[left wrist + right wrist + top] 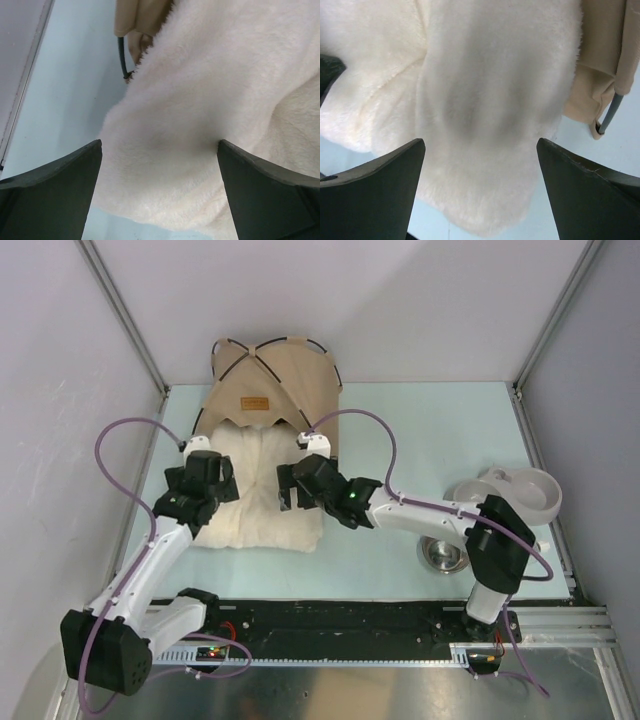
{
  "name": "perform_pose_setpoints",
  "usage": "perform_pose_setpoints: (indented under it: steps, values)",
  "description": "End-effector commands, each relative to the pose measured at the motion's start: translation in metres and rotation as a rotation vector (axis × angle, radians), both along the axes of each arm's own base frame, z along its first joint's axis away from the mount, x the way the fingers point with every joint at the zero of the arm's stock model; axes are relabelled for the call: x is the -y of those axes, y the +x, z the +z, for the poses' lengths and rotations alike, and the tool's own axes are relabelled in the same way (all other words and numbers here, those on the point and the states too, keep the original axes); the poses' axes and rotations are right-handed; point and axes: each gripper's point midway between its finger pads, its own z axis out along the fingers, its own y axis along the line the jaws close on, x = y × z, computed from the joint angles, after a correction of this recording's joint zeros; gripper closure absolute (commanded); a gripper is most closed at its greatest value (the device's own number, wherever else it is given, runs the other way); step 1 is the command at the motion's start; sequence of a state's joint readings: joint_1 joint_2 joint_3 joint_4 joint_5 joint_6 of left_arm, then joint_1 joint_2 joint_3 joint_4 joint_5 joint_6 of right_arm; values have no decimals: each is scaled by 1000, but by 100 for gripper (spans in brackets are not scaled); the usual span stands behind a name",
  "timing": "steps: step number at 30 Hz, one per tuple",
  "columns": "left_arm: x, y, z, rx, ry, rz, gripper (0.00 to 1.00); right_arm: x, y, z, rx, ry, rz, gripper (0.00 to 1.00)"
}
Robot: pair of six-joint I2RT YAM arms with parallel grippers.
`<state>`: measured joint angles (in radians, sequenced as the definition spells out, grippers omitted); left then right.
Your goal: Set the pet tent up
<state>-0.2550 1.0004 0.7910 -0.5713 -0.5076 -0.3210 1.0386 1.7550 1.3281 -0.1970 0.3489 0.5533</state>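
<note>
Pet tent stood touching the far edge of the fluffy cream pillow, left gripper over the pillow's left edge, right gripper over its right edge, both spread wide, grasping nothing.
</note>
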Motion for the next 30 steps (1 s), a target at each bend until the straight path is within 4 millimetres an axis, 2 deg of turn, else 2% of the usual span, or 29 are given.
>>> perform_pose_setpoints:
  steps: [1, 4, 8, 17, 22, 24, 26, 30]
  values:
    - [-13, 13, 16, 31, -39, -7, 0, 10, -12, 33, 17, 61, -63, 1]
    - [-15, 22, 15, 46, -143, -26, 0, 9, -16, 23, -20, 63, -58, 1]
    - [-4, 29, 13, 55, -192, -106, 0, 5, -17, 4, -65, 56, -40, 0]
    - [-5, 26, -16, 39, -264, -87, 0, 8, -7, -31, -144, 46, 17, 0]
    - [4, 28, -33, -17, -331, -78, 2, -13, -14, -52, -197, 78, 147, 4]
    - [6, 29, -36, -25, -344, -73, 9, -25, -20, -51, -198, 111, 219, 12]
    - [7, 30, -35, -22, -356, -66, 23, -37, -23, -46, -181, 141, 276, 28]
    - [22, 33, -26, 1, -422, -117, 59, -55, -27, -29, -134, 158, 341, 73]
